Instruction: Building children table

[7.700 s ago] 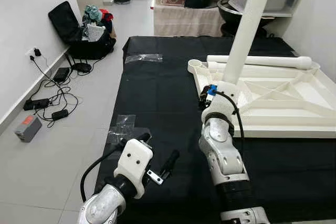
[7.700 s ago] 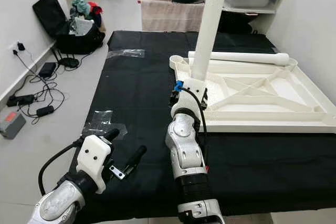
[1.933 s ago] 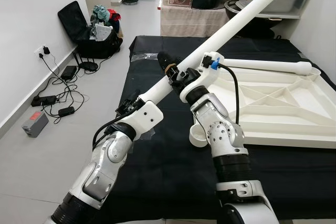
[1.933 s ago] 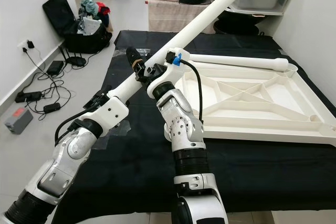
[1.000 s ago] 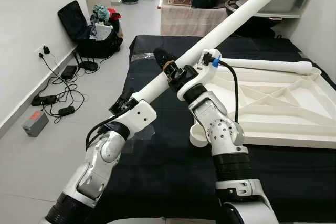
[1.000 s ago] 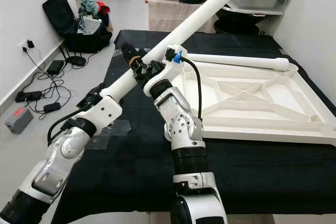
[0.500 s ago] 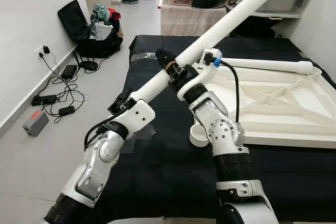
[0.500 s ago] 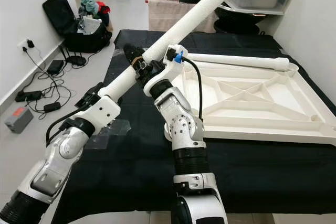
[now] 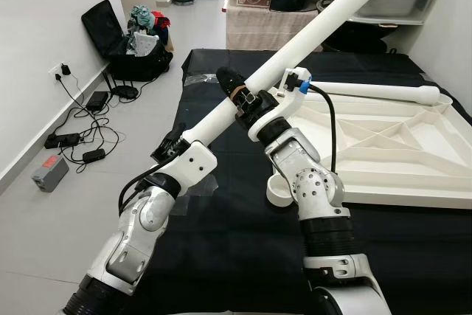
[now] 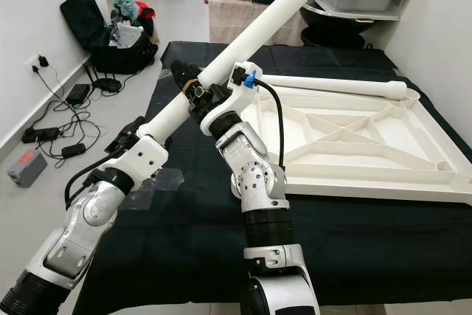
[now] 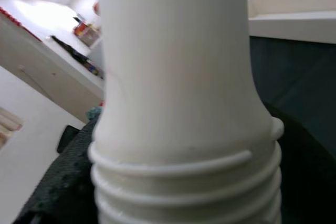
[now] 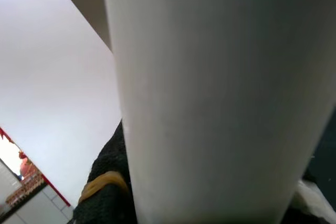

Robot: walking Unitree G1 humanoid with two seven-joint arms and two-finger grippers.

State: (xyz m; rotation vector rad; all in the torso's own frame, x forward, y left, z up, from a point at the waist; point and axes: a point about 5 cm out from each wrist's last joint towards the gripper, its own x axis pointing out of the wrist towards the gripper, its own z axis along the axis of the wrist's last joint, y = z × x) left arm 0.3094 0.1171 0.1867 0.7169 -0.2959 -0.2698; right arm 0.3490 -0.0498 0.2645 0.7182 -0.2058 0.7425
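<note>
The right gripper (image 9: pixel 243 99) is clenched on the long white table leg (image 9: pixel 317 23), its black fingers (image 9: pixel 230 81) wrapped around the shaft well below mid-length. The left gripper (image 9: pixel 171 143) grips the same leg at its lower end, where the left wrist view shows the threaded collar (image 11: pixel 184 182) between dark pads (image 11: pixel 52 192).

Compared with half a second ago, the leg sits at much the same steep tilt, with its top end reaching slightly further past the upper picture edge; both grippers stay where they were on it. Against the picture from nearly eight seconds ago the change is large: then the leg stood upright in the right gripper alone by the tabletop's corner, while the left gripper hung low over the cloth.

The upturned white tabletop (image 9: pixel 391 145) lies on the black cloth (image 9: pixel 221 212) to the robot's right, a second leg (image 9: pixel 369 91) resting along its far rim. A round corner socket (image 9: pixel 279 193) juts out just beside the right forearm. Left of the cloth's edge the grey floor (image 9: pixel 81 212) lies open up to cables (image 9: pixel 77 134) and a suitcase (image 9: pixel 110 38) by the wall.
</note>
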